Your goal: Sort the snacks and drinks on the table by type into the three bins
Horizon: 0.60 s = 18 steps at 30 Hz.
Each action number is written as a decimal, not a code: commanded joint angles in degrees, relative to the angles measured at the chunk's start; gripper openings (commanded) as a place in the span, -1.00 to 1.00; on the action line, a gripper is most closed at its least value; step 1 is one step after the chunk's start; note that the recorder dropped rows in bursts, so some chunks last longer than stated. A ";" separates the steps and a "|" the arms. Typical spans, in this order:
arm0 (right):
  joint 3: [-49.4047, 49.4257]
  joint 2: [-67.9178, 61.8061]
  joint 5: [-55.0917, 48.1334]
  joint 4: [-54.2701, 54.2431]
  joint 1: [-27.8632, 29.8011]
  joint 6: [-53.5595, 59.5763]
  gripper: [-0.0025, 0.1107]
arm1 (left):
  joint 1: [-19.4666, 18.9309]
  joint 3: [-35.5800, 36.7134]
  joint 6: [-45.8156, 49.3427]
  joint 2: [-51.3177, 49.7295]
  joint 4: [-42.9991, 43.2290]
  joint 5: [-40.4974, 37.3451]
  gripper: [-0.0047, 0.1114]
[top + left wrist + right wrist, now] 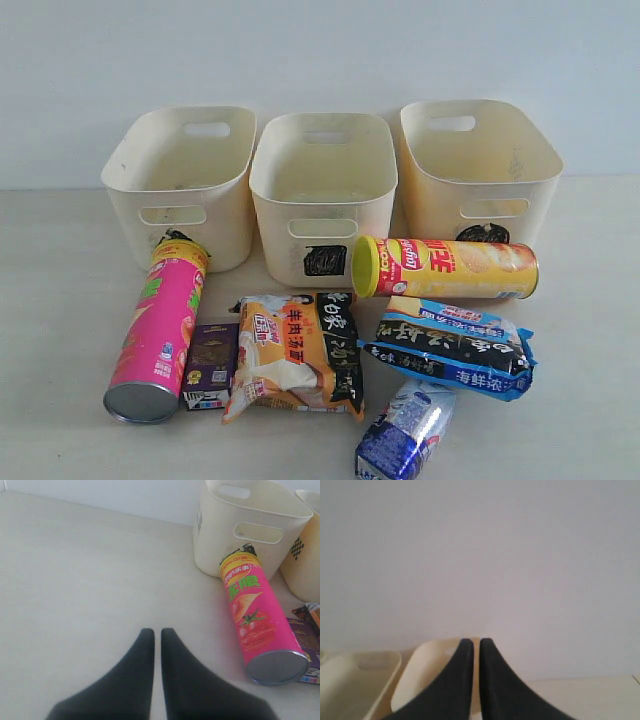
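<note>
Jaws of left end effector [157, 632] and right end effector [476, 642] are closed, empty.

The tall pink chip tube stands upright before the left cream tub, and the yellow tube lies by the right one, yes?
No: the tall pink chip tube lies on its side before the left cream plastic tub, as the exterior view shows. The yellow chip tube does lie by the right cream plastic tub.

Matt cream plastic bins [323, 180], glossy pink tube [160, 325], crinkly packets [295, 355]
</note>
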State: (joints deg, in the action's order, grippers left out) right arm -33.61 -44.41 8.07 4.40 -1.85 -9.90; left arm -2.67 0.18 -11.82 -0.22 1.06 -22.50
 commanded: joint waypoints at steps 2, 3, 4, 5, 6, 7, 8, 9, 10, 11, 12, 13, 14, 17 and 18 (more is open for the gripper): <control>-6.85 -5.99 -15.42 4.89 0.05 3.43 -0.91 | -0.19 -0.18 -0.45 0.22 -0.41 0.17 -0.84; -7.82 -6.77 -17.81 4.89 0.05 5.86 -0.91 | -0.19 -0.18 -0.45 0.22 -0.41 0.17 -0.84; -8.92 -7.67 -20.90 4.89 0.05 8.27 -0.91 | -0.19 -0.18 -0.45 0.22 -0.41 0.17 -0.84; -9.98 -8.49 -24.00 4.89 0.05 10.66 -0.91 | -0.19 -0.18 -0.45 0.22 -0.41 0.17 -0.84; -10.80 -9.35 -26.47 4.89 -0.18 12.19 -0.91 | -0.19 -0.18 -0.45 0.22 -0.41 0.17 -0.84; -11.87 -10.01 -29.45 4.89 -0.57 13.88 -0.91 | -0.19 -0.18 -0.45 0.22 -0.41 0.17 -0.84; -12.90 -10.81 -32.30 4.89 -1.33 15.54 -0.91 | -0.19 -0.18 -0.45 0.22 -0.41 0.17 -0.84; -13.89 -11.67 -35.06 4.89 -2.35 16.85 -0.91 | -0.19 -0.18 -0.45 0.22 -0.41 0.17 -0.84; -14.90 -12.55 -37.90 4.89 -3.56 18.82 -0.91 | -0.19 -0.18 -0.45 0.22 -0.41 0.17 -0.84; -15.92 -13.44 -40.69 4.89 -4.91 20.69 -0.91 | -0.19 -0.18 -0.45 0.22 -0.41 0.17 -0.84; -16.87 -14.34 -43.22 4.89 -6.33 22.34 -0.91 | -0.19 -0.18 -0.45 0.22 -0.41 0.17 -0.84; -17.53 -15.03 -45.03 4.89 -7.51 24.46 -0.91 | -0.19 -0.18 -0.45 0.22 -0.41 0.17 -0.84; -18.07 -15.80 -47.04 4.89 -9.01 27.08 -0.91 | -0.19 -0.18 -0.45 0.22 -0.41 0.17 -0.84; -18.52 -17.25 -49.53 5.32 -12.79 32.57 -0.91 | -0.19 -0.18 -0.45 0.22 -0.41 0.17 -0.84; -18.52 -17.63 -50.12 5.32 -13.91 34.70 -0.91 | -0.19 -0.18 -0.45 0.22 -0.41 0.17 -0.84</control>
State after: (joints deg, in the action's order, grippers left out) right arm -51.40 -61.25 -39.49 8.99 -13.20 19.27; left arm -2.67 0.18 -11.82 -0.22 1.06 -22.50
